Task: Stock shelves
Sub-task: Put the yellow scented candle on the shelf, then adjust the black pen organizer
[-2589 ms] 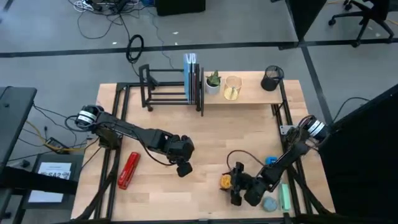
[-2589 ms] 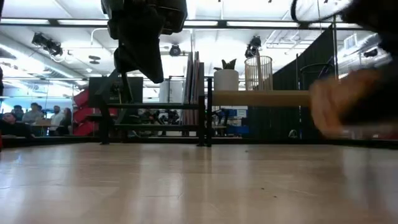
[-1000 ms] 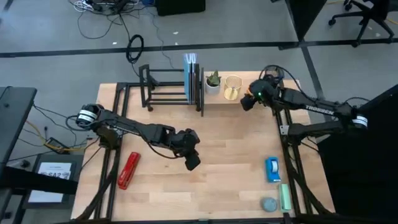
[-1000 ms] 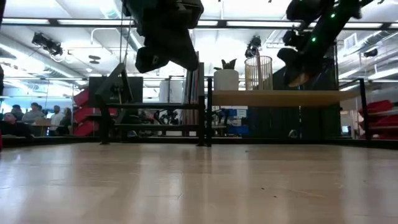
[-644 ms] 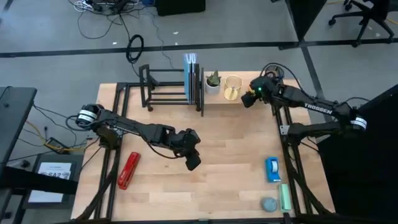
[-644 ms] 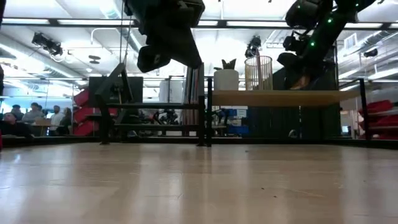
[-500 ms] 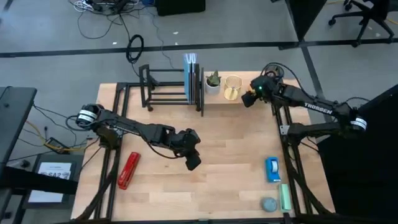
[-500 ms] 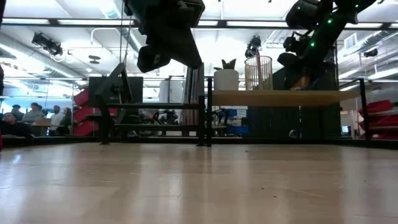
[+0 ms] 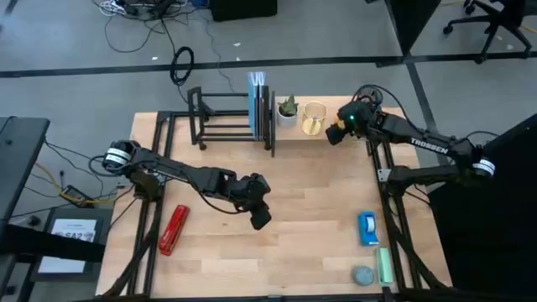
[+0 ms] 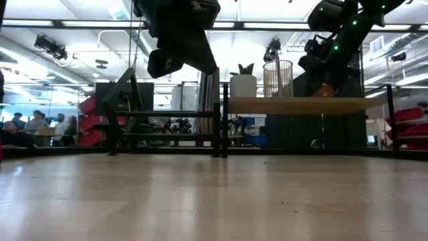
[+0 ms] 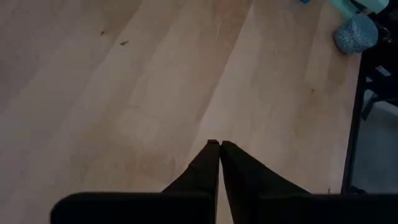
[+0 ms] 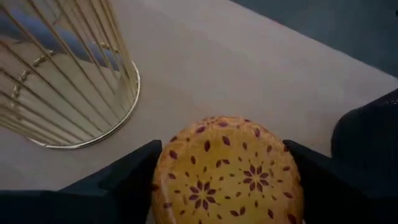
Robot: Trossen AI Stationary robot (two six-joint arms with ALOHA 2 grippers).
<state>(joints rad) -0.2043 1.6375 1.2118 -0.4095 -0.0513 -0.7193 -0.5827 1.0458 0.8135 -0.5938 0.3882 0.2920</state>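
A: What lies on the bench (image 9: pixel 294 180), going from the left side across?

B: A red object (image 9: pixel 173 229) lies flat well to the left of the left gripper (image 9: pixel 261 218), which hangs over bare pale planks mid-bench with its fingers pressed together on nothing. Far beyond that gripper stands the black metal-bar rack (image 9: pixel 222 120), with upright blue books (image 9: pixel 258 102) at its right end.

A: And the plank shelf?

B: The pale wooden shelf (image 9: pixel 336 126) joins the rack's right side. The right gripper (image 12: pixel 225 163) is over it, clamped on a yellow ball with red leaf marks (image 12: pixel 227 168). Just left of that gripper sits a gold wire basket (image 12: pixel 68 68), then a small potted plant (image 9: pixel 288 109). A black mesh cup (image 12: pixel 370 140) is just on its other side.

A: Anything else?

B: Well nearer the bench's front right corner, far from the right gripper, are a blue item (image 9: pixel 367 226), a green bar (image 9: pixel 384 266) and a grey round piece (image 9: pixel 363 274).

A: The room?

B: Grey floor with cables (image 9: pixel 138 10) behind the bench; in the low view, ceiling lights (image 10: pixel 50 47) and seated people (image 10: pixel 40 127) far left.
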